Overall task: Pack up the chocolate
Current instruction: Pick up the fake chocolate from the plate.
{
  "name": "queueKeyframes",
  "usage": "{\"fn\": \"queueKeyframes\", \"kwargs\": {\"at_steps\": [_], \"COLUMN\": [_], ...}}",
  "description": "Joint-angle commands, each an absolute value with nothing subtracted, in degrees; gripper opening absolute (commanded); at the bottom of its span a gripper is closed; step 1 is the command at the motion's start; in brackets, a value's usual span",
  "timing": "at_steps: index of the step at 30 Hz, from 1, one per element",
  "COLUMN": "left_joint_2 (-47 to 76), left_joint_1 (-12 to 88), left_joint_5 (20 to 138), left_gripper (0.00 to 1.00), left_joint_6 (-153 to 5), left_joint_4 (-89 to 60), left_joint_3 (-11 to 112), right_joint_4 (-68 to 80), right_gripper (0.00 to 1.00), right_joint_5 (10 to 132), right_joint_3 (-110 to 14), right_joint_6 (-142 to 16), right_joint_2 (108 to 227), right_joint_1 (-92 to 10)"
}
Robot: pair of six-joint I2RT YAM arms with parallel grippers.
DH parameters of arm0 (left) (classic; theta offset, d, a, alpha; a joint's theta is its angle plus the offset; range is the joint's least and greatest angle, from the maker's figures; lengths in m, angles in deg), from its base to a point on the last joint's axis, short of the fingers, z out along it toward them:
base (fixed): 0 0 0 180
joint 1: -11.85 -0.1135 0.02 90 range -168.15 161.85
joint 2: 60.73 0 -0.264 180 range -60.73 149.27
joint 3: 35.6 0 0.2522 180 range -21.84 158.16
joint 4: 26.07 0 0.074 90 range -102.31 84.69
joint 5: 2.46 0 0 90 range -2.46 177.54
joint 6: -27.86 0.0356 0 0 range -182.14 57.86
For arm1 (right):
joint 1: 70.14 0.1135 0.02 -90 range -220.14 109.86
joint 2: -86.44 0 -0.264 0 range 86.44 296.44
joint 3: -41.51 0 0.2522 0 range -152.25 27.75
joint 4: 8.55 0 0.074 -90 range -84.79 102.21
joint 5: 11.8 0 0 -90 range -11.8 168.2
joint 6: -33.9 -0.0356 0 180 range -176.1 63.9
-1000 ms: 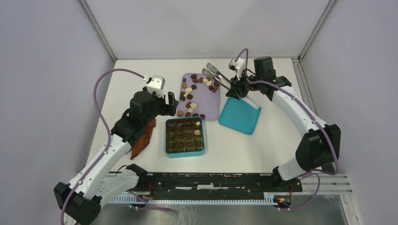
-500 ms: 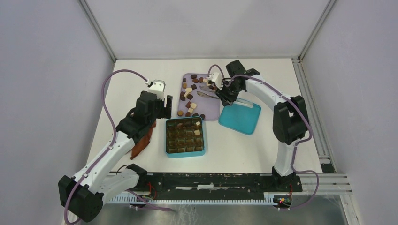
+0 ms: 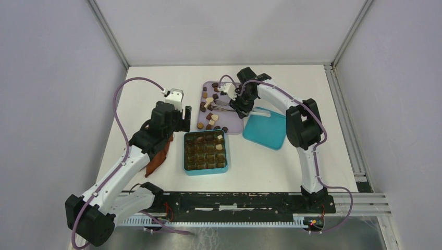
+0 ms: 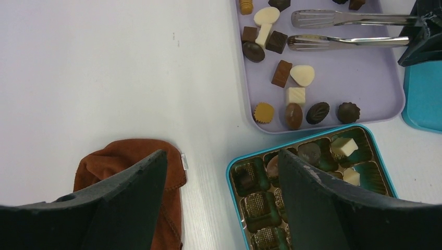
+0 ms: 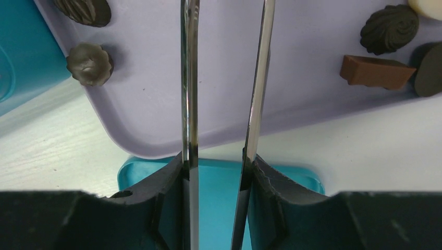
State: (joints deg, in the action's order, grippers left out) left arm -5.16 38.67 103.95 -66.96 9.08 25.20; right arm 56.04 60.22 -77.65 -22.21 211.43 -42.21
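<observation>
On the white table point(image 3: 151, 88), most of the chocolate point(image 4: 302, 75) lies loose on the purple tray point(image 4: 359, 78), just behind the teal box point(image 3: 185, 152). Only a few pieces sit in the box's little holes. The right gripper point(image 3: 236, 105) squeezes metal tongs point(image 4: 344, 42). Their tips are apart over the tray and hold nothing. I think it is picking, so next it must pinch one piece. The left gripper point(image 4: 223, 156) hangs wide open and empty by the brown cloth point(image 4: 120, 161).
</observation>
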Motion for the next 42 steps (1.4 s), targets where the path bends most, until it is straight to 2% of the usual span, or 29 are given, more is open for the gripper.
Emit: {"fn": "queueKeyframes", "kwargs": {"at_steps": [1,25,29,36,42], "left_joint_2": [-5.15,-4.41,-4.42,-4.66,-5.07], "left_joint_1": [38.26,37.85,37.78,37.71,37.74], "left_joint_5": [103.41,101.91,101.87,101.7,101.85], "left_gripper": [0.83,0.82,0.82,0.82,0.82], "left_joint_6": [-63.55,-63.37,-63.37,-63.37,-63.33], "left_joint_4": [8.08,7.95,7.99,7.99,7.96], "left_joint_3": [25.27,25.36,25.36,25.3,25.2], "right_joint_4": [57.21,57.56,57.76,56.63,55.93], "right_gripper": [0.44,0.46,0.41,0.21,0.16], "right_joint_5": [59.03,57.79,58.21,59.25,58.39], "right_joint_3": [-82.13,-88.43,-87.98,-84.75,-81.63], "right_joint_6": [-22.79,-26.39,-26.22,-25.98,-25.87], "right_joint_2": [213.05,219.68,219.04,215.59,211.78], "right_joint_1": [-41.96,-40.33,-40.25,-40.25,-40.34]}}
